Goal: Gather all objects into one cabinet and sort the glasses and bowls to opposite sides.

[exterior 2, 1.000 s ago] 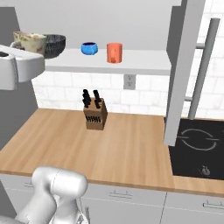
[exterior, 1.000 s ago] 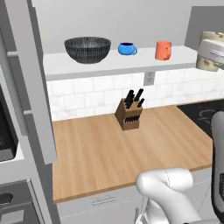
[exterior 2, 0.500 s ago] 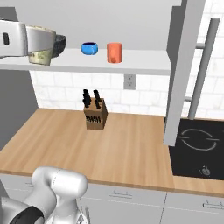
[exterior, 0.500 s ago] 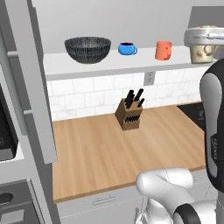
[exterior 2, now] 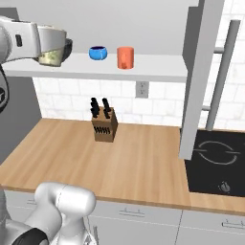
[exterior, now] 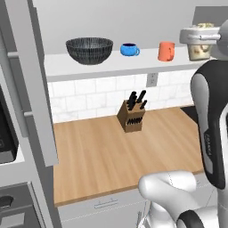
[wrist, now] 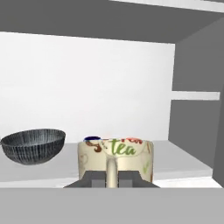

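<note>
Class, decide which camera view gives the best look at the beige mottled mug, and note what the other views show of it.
The hand view: the beige mottled mug faces the camera, lettering and handle clear. The left base view catches it under the pincer; in the right base view it is partly hidden behind the arm.

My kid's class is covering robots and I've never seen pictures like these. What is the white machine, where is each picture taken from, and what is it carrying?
It is a white robot arm on a base that can drive, in a computer-rendered kitchen. Two pictures come from cameras on the base, behind the arm to its left and right. The third looks along the gripper itself. The gripper is shut on the handle of a beige mottled mug, held up at the cabinet shelf. On that shelf stand a dark grey bowl, a small blue cup and an orange mug. A knife block stands on the wooden counter below.
</note>
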